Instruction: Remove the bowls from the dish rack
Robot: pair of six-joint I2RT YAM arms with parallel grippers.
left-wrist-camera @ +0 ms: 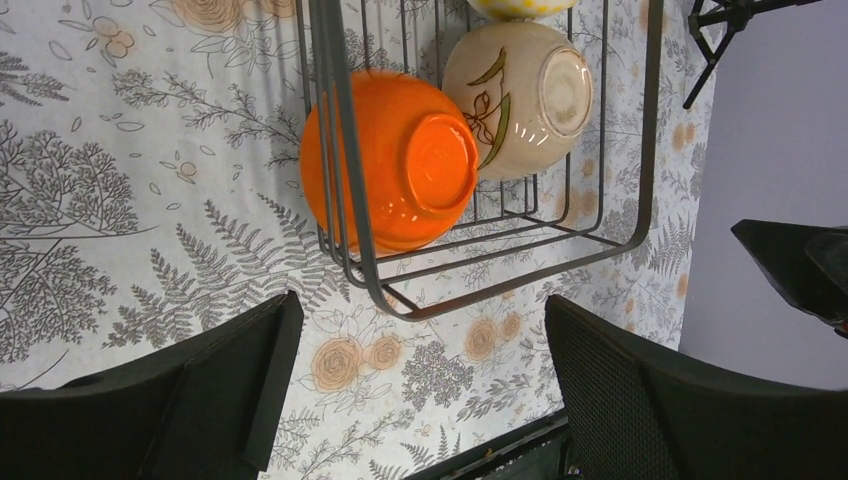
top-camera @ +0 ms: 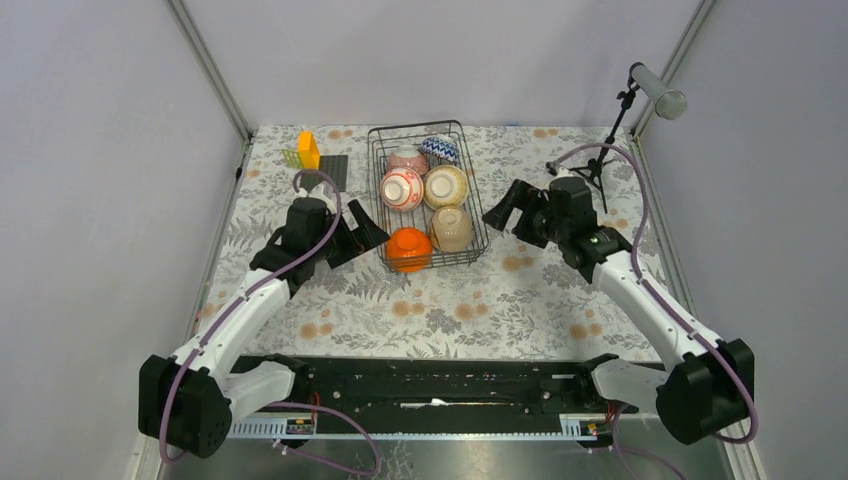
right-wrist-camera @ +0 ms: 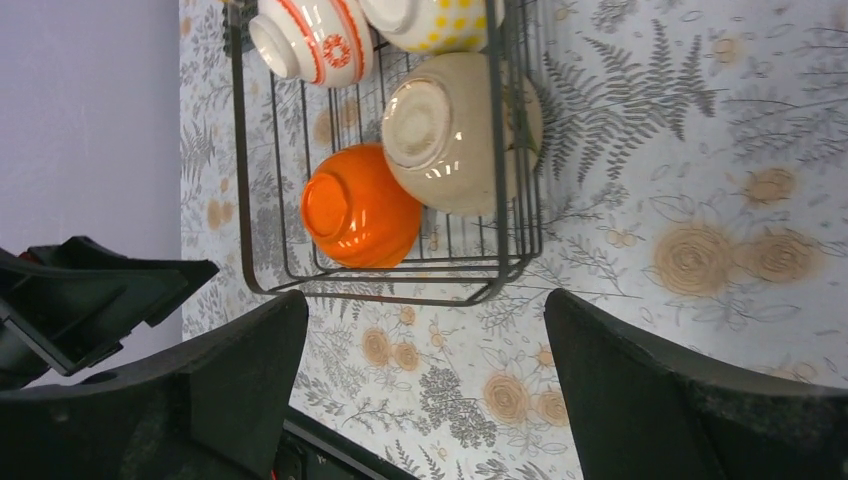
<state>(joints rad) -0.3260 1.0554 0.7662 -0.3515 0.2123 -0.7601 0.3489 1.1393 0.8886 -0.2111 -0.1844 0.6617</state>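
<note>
- Counting six bowls (top-camera: 446,190), all inside one dish rack (top-camera: 384,222) on the far middle of the flowered bench (top-camera: 450,310).
- Lying nearest, at the rack's front left corner: one orange bowl (top-camera: 409,248), foot ring in view, touching one cream bowl (top-camera: 452,228) on its right.
- Sitting behind those, side by side: one white bowl with red pattern (top-camera: 402,189) and one yellow-dotted cream bowl (top-camera: 446,184); farther back, one pinkish bowl (top-camera: 407,160) and one blue-and-white bowl (top-camera: 440,149).
- Counting two arms, one apiece — left end effector (top-camera: 362,238) just beside the rack's left wall, near the orange bowl; right end effector (top-camera: 508,208) near the rack's right wall.
- Held wide open on both sides, gripping nothing, touching neither rack nor bowl.
- Standing apart from the rack: one dark grey square plate (top-camera: 335,168) and one orange-yellow block (top-camera: 308,150) at the far left, one black stand (top-camera: 598,170) at the far right.
</note>
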